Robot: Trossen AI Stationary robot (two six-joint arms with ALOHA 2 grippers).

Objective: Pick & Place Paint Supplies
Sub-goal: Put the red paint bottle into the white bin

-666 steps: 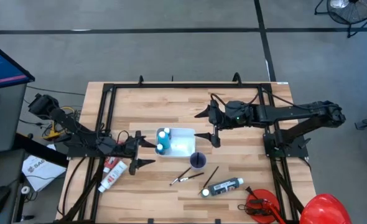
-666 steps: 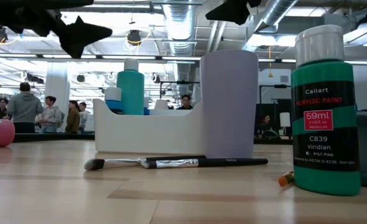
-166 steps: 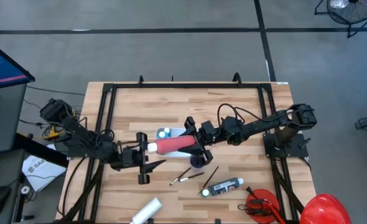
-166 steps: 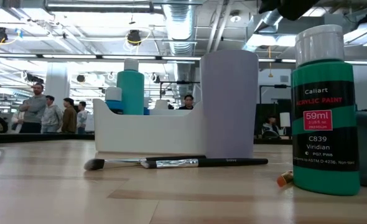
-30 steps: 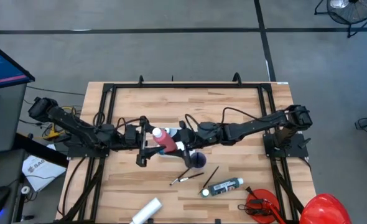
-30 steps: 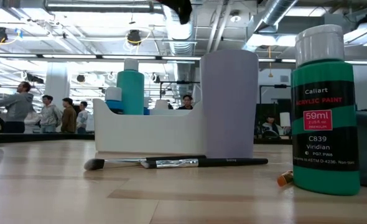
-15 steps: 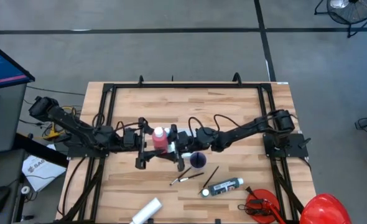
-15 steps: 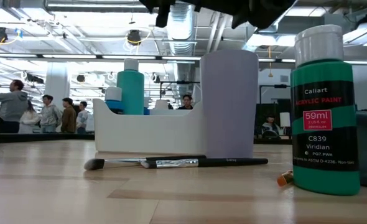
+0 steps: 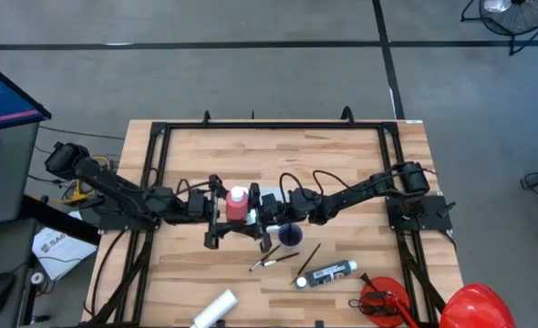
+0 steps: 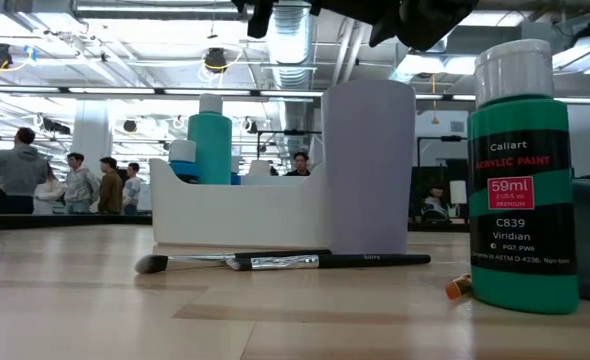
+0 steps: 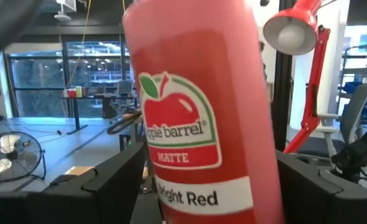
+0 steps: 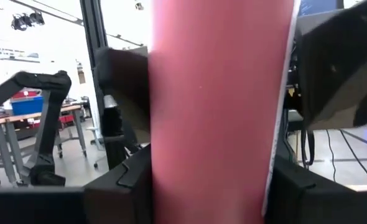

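A red paint bottle [image 9: 237, 208] with a white cap stands upright in the air over the white tray [image 9: 273, 195], between my two grippers. Its apple label [image 11: 183, 124] faces the left wrist camera. My right gripper [image 9: 262, 217] is shut on it, coming from the table's right. My left gripper [image 9: 216, 212] stands open on the bottle's left, one finger [image 11: 118, 177] on each side of the body. On the table lie three thin brushes [image 9: 274, 260], a dark bottle [image 9: 326, 273] and a white tube [image 9: 214, 310]. My right gripper pinches the bottle's red body [image 12: 214, 124] between its two fingers [image 12: 130, 180], coming level from the table's right. The bottle stands upright with its cap up, lifted clear above the tray. My left gripper's fingers lie close along the bottle's sides; whether they touch it I cannot tell.
A teal bottle [image 10: 212, 145] stands in the white tray [image 10: 235, 210], with a lilac cup [image 10: 368, 165] beside it. A green paint bottle [image 10: 523, 175] stands close to the low camera. A red dome [image 9: 474, 305] and a red tool [image 9: 378, 301] sit at the near right corner.
My right gripper has sunk a little and tipped its wrist, swinging the red bottle from a slant to upright. The bottle now stands between the left gripper's fingers.
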